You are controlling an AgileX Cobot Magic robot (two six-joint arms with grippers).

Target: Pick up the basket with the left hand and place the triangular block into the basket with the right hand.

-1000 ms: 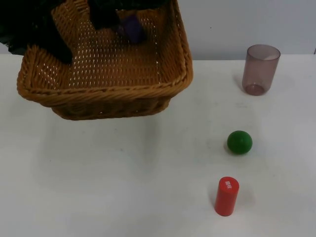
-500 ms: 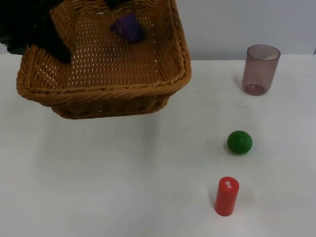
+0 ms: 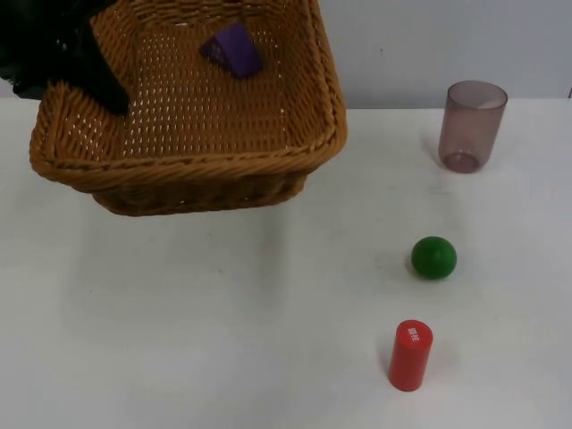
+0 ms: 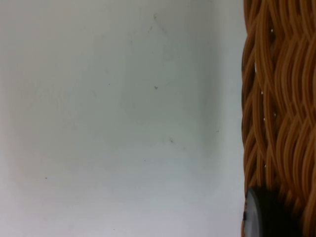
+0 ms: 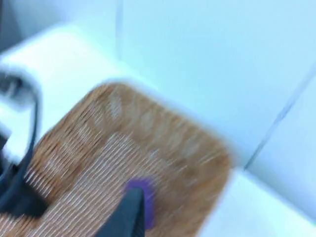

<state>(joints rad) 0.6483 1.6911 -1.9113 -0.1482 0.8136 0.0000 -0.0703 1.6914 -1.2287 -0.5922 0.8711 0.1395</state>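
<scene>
The left gripper [image 3: 94, 76] is clamped on the left rim of the basket [image 3: 214, 165], held above the table's [image 3: 223, 340] far left corner. The purple block [image 3: 232, 49] lies inside it near the far wall. The cup [image 3: 471, 125], ball [image 3: 433, 257] and cylinder [image 3: 410, 355] stand along the right side, leaving the near left bare; I cannot tell the right gripper's state.

White table [image 3: 223, 340], grey partition wall [image 3: 402, 45]

Woven wicker basket [image 3: 223, 170], rough
</scene>
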